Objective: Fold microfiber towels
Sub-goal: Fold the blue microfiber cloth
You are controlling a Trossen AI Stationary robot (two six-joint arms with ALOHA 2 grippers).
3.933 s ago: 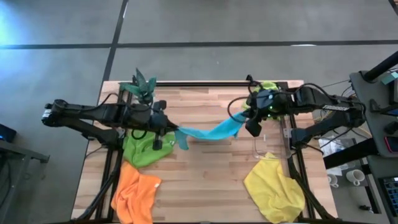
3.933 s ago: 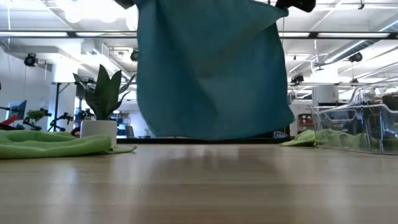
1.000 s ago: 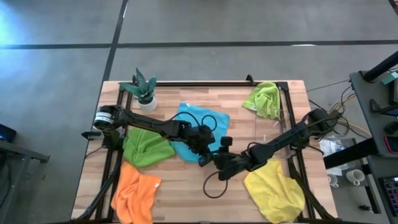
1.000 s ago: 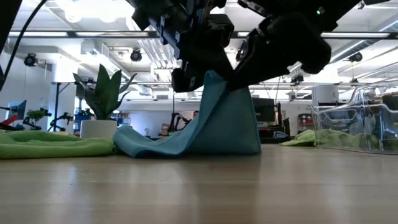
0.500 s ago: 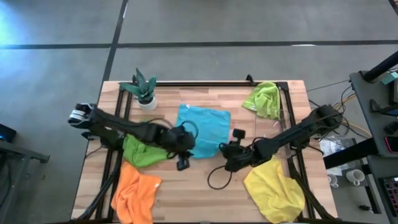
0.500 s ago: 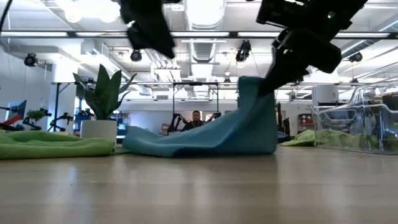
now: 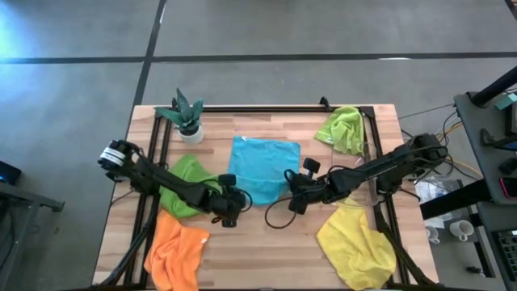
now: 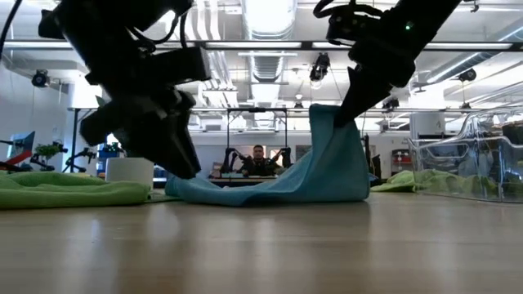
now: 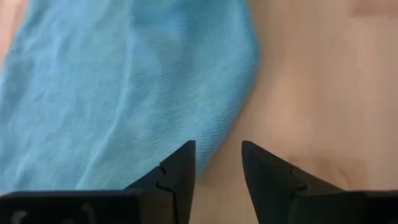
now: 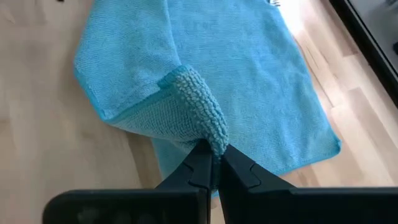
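right end effector pinching and lifting 1 corner of the blue towel off the bench, left end effector hovering open beside its opposite edge

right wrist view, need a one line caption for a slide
Right end effector shut on a lifted corner of the blue towel, the rest of it spread flat on the wooden table.

Five towels lie on the table, one each of blue, lime, green, orange and yellow.
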